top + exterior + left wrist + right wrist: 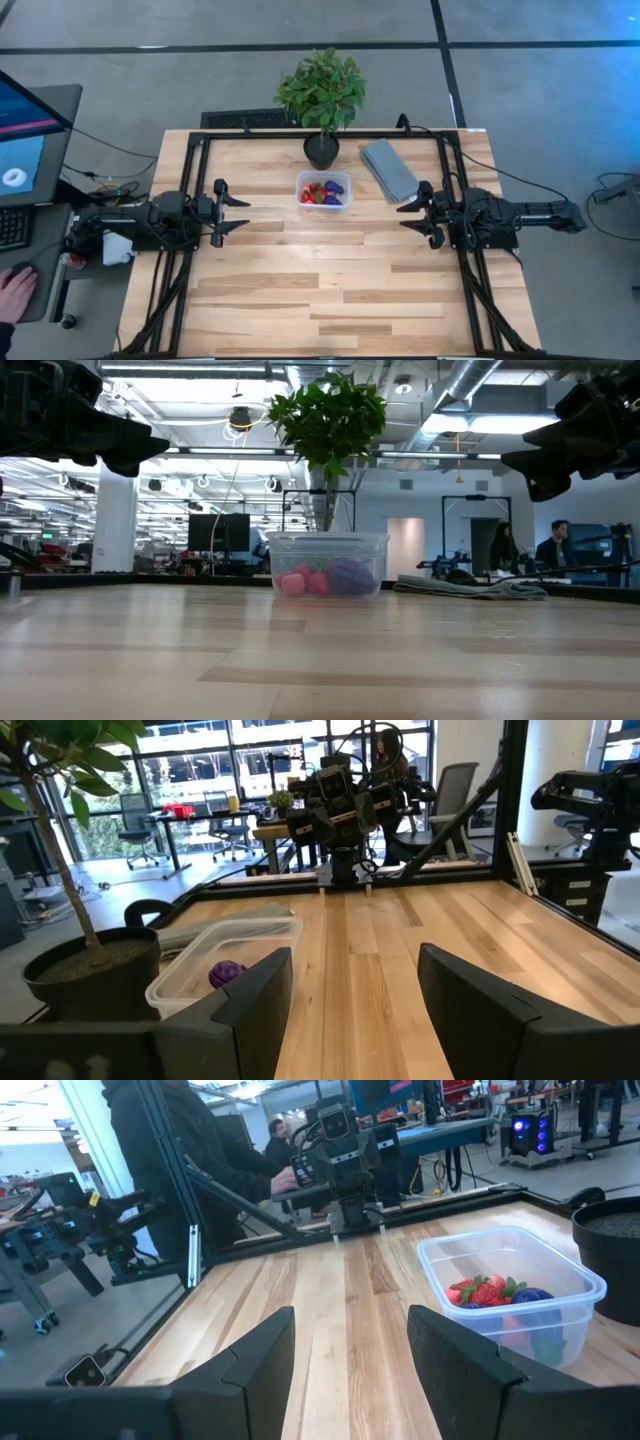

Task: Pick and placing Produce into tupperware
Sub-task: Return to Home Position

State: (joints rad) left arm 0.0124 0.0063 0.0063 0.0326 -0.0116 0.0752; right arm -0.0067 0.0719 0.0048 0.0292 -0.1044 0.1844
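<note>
The tupperware (323, 190) is a small clear tub standing on the table's far middle. The produce (324, 193) lies inside it: red strawberries (485, 1292), pink round pieces (293, 582) and purple grapes (226, 973). My left gripper (243, 214) hovers open at the table's left side, its fingers level and pointing toward the table's right edge. My right gripper (405, 215) hovers open at the right side, pointing toward the left edge. Both stand clear of the tub, nothing between their fingers.
A leafy potted plant (322, 100) in a black pot (321, 150) stands just behind the tub. A folded grey cloth (388, 169) lies to the tub's right. A black frame (200, 140) runs around the table. The near half of the tabletop (320, 300) is bare wood.
</note>
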